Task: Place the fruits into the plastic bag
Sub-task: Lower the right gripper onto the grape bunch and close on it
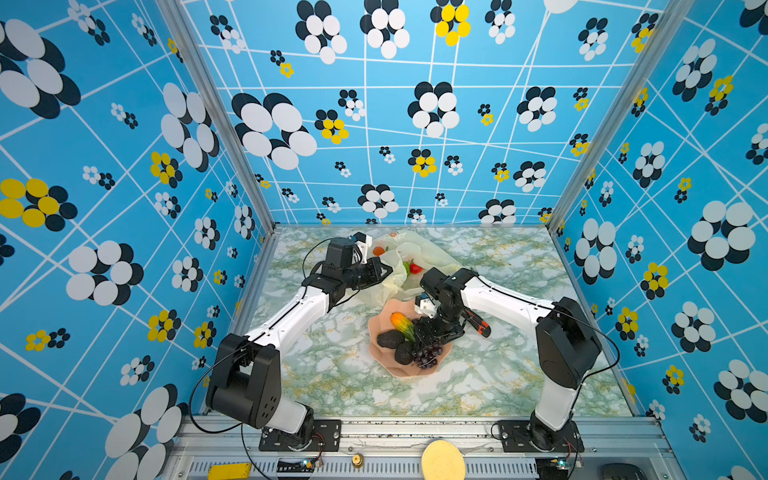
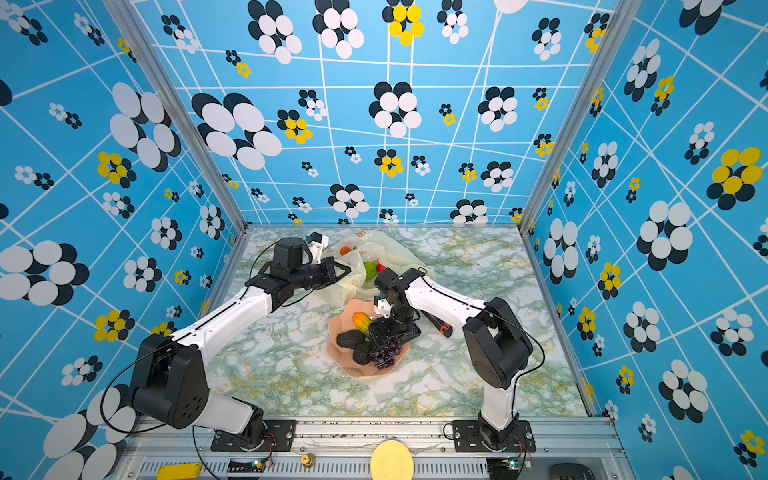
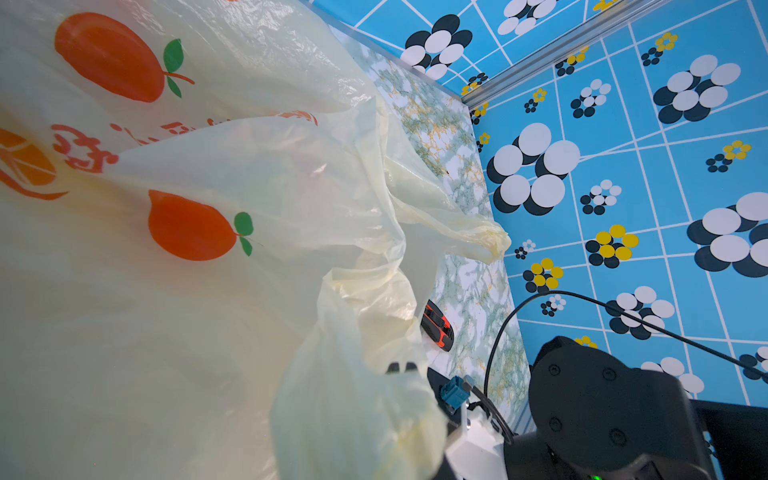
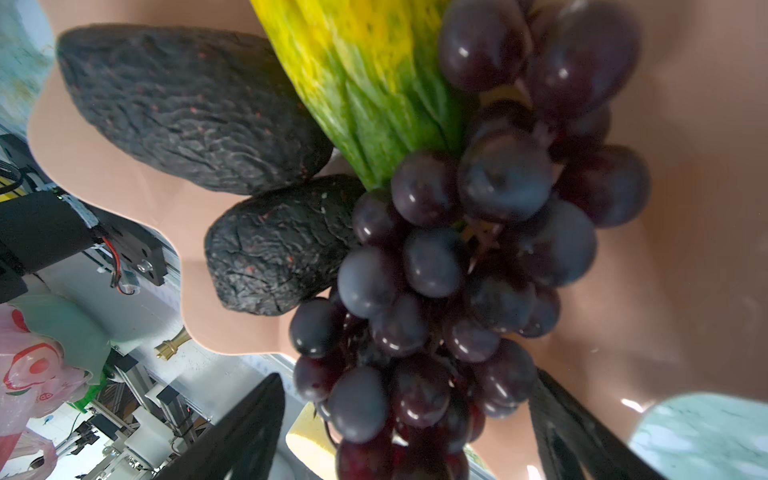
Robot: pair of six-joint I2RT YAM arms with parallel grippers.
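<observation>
Top views, enclosure: walls (image 1: 124,166) on three sides, papered blue with white lines and black, white and yellow flower motifs; aluminium posts at the back corners. Surface: table (image 1: 332,374) in a green-and-white marble finish veined with yellow. A metal rail (image 1: 415,428) along the front edge carries both arm bases, with a yellow disc (image 1: 442,459) just in front of it.

Item, plastic bag (image 1: 419,249): cream, translucent, orange fruit prints; back centre of the table, near edge raised. A strawberry (image 1: 415,268) and a green ball (image 2: 369,270) show at its mouth.

Item, left gripper (image 1: 386,270): clenched on the bag's raised edge; hanging film fills most of the left wrist view.

Item, pink dish (image 1: 399,370): centre of the table, just beside the bag. Holds two black ovals (image 1: 388,338), a yellow-green oblong (image 1: 402,324) and grapes (image 1: 428,355).

Item, right gripper (image 4: 407,374): above the dish, jaws spread wide on either side of the grapes, not closed on them.

Item, utility knife (image 1: 480,326): red and black, on the table just beside the dish, under the right arm.
</observation>
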